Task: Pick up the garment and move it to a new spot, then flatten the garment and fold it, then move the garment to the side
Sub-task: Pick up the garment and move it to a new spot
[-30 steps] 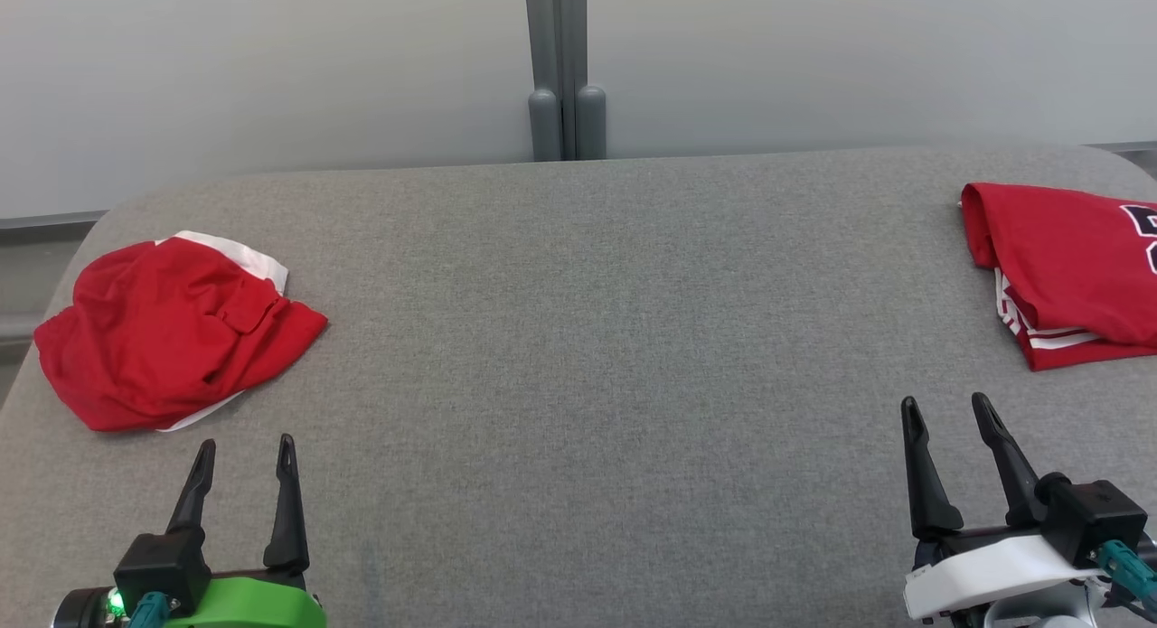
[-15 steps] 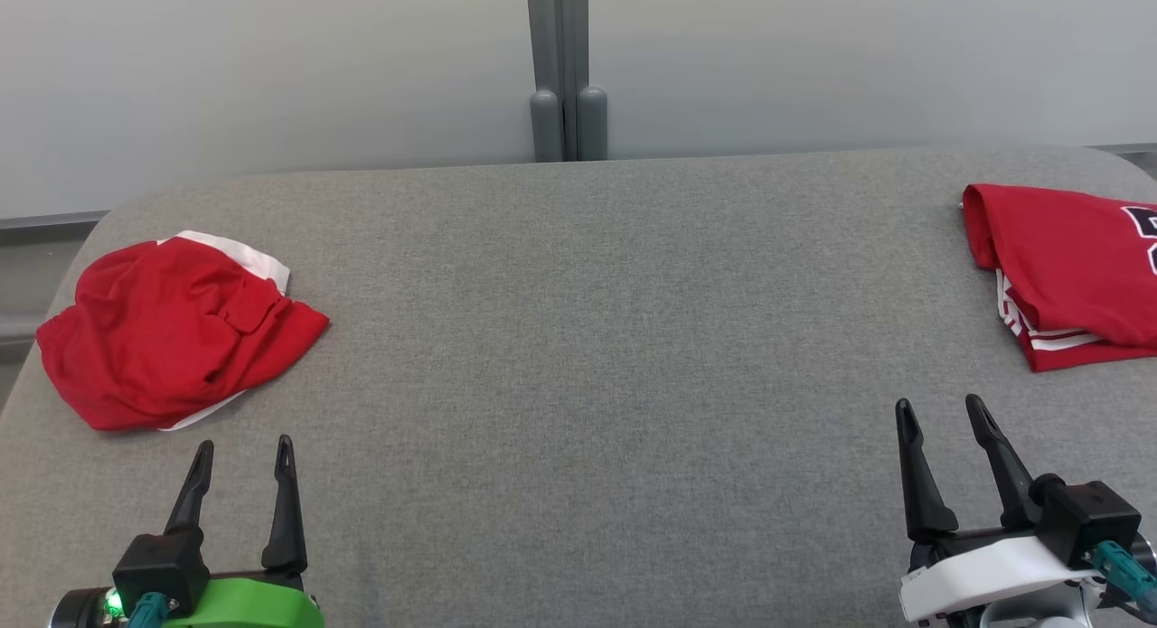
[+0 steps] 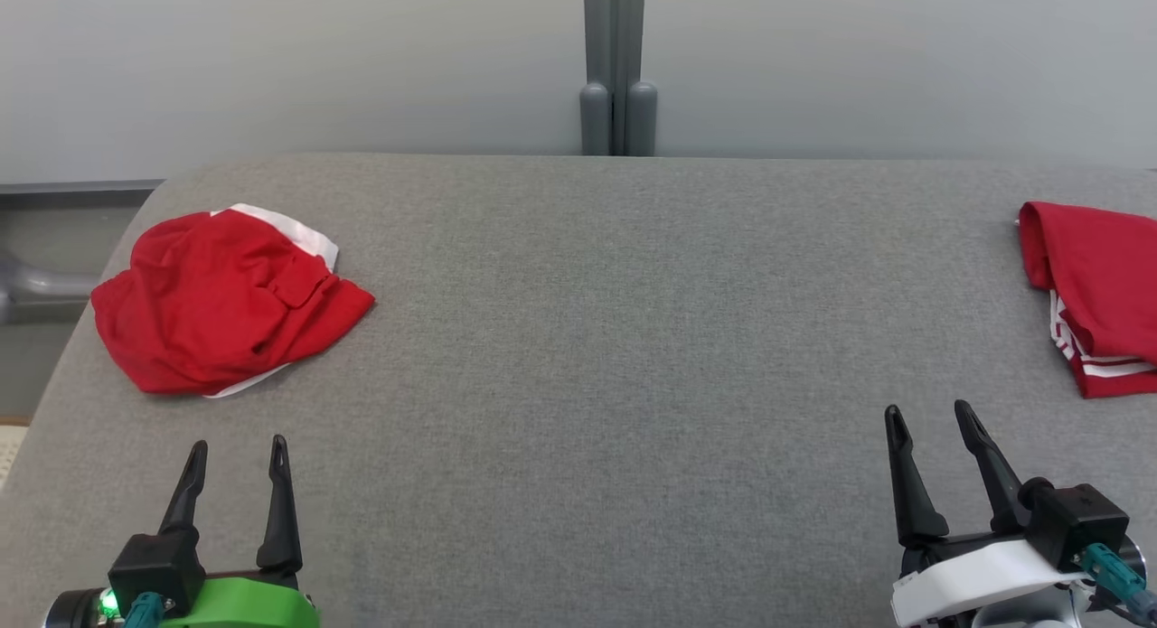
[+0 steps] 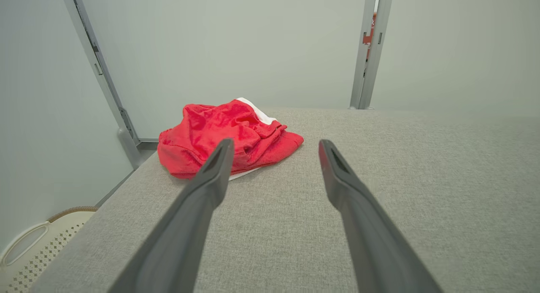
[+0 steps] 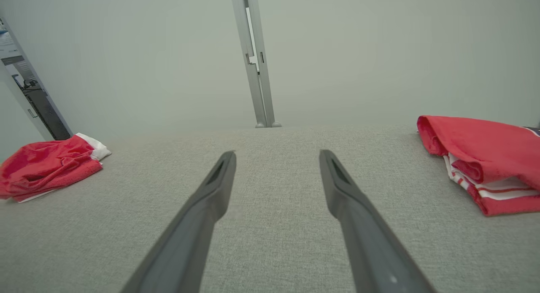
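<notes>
Crumpled red cloth garment [image 3: 226, 303] lay on grey fabric desk [image 3: 615, 339] | left end effector [image 3: 238, 445] was released (empty) | right end effector [image 3: 928, 410] was released

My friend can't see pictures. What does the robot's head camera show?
A crumpled red garment lies on the left of a grey table, and a folded red garment sits at its right edge. The robot's left hand and right hand are open at the bottom corners, holding nothing.
</notes>
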Controlling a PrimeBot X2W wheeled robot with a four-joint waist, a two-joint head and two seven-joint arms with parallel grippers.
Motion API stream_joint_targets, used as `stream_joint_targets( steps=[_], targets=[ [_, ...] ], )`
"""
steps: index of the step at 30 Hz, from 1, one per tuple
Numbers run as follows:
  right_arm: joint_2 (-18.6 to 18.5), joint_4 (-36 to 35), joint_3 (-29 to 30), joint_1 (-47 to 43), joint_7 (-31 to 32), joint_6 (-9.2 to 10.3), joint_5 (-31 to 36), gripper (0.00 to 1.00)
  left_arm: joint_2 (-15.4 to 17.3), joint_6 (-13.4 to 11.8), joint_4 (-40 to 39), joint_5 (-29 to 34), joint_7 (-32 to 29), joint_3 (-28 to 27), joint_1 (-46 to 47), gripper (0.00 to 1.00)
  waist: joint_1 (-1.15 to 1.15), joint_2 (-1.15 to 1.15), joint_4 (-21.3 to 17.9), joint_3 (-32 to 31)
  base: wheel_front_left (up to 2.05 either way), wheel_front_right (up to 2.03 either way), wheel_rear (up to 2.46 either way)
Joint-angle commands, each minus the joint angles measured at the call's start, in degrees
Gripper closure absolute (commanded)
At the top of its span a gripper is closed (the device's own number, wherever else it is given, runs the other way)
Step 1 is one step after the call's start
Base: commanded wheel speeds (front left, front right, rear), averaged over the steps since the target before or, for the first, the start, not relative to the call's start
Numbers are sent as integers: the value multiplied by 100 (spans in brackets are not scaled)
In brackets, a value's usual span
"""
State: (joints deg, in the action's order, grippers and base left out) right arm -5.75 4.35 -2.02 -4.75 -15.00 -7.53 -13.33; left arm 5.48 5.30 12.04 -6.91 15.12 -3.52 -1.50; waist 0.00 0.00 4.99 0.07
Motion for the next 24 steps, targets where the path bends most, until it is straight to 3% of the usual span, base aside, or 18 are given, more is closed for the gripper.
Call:
stream_joint_targets(
  steps=[1,24],
  targets=[
    [1,24,-4,-15,-15,9,-11,0,52,-23,9,28,1,-1,25,0,0,0,239,67,0,0,0],
    [22,235,-150,201,-20,9,-38,0,186,-186,5,-121,1,-217,-15,0,0,0,1740,186,0,0,0]
  ],
)
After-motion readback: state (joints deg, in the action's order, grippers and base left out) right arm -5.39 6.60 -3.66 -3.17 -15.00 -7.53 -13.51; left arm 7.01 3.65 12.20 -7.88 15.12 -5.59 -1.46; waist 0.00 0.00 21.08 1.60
